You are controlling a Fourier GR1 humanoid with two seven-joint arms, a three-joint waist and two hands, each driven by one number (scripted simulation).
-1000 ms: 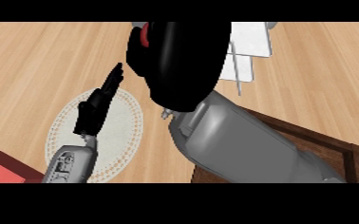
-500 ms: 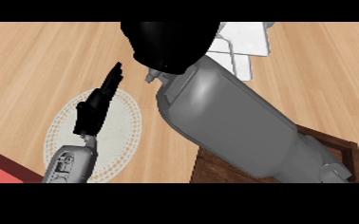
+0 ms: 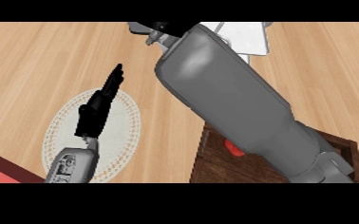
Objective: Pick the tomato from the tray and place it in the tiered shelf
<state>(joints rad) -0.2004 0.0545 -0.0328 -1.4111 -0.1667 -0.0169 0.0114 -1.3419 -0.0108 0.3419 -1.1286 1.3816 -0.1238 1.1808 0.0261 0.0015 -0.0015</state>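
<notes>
- Although it filled most of the view, the right forearm (image 3: 238,109) hid as much as it showed: it ran from the lower right corner up to the top edge, over the white tiered shelf (image 3: 254,40).
- Beneath everything lay the pale wooden worktop (image 3: 56,61), bare on its left half apart from the things named below.
- The dark wooden tray (image 3: 214,163) sat at the lower right, largely covered by the forearm.
- A round woven mat (image 3: 126,123) lay at the lower left, with the left arm above it.
- The left hand (image 3: 98,107) showed over that mat, resting, fingers straight and pointing up, holding nothing.
- The right hand (image 3: 165,27) was only a dark sliver at the top edge beside the shelf; whether it was clenched or released could not be told.
- A bell pepper (image 3: 234,149) showed as a small red patch on the tray, touching the forearm's edge.
- Judged from its kind, the tomato would be light, smooth, a little slippery and soft enough to bruise; the fingers and thumb should cup its widest part from opposite sides, closing only until it stopped rolling.
</notes>
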